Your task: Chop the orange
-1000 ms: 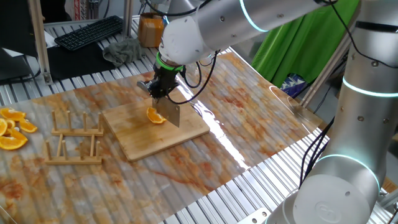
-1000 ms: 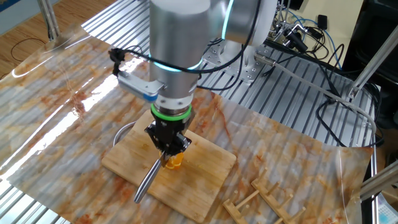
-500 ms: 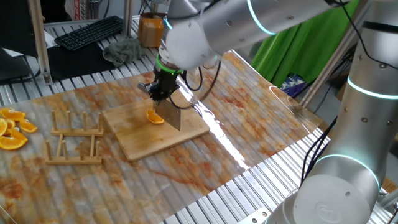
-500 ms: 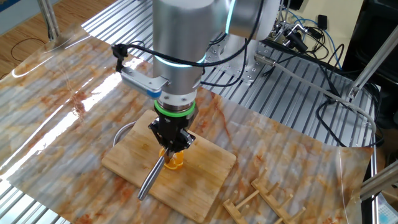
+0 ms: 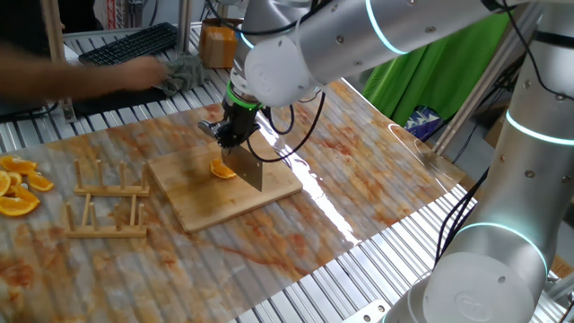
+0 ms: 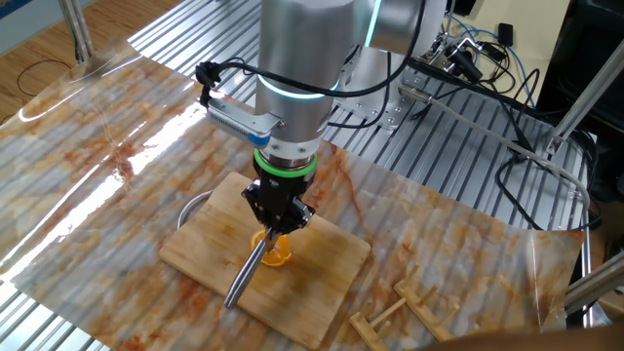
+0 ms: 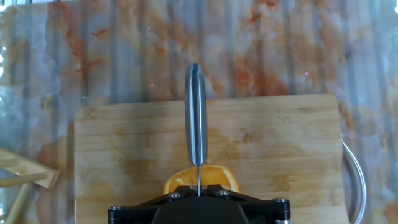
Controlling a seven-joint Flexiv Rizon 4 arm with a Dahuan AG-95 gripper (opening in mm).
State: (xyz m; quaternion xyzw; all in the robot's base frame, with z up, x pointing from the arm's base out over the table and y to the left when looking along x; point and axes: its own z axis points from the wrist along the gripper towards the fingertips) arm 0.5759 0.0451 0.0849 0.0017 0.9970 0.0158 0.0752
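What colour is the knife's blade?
Shiny silver-grey metal knife, clearest in the hand view.

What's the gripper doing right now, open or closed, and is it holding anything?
Gripper: closed, holding the knife blade-down over the orange on the cutting board.

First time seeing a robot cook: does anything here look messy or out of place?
Mostly tidy. A blurred human arm reaches in at the table's far edge, and the orange blotches on the table cover around the cutting board are just its marble pattern.
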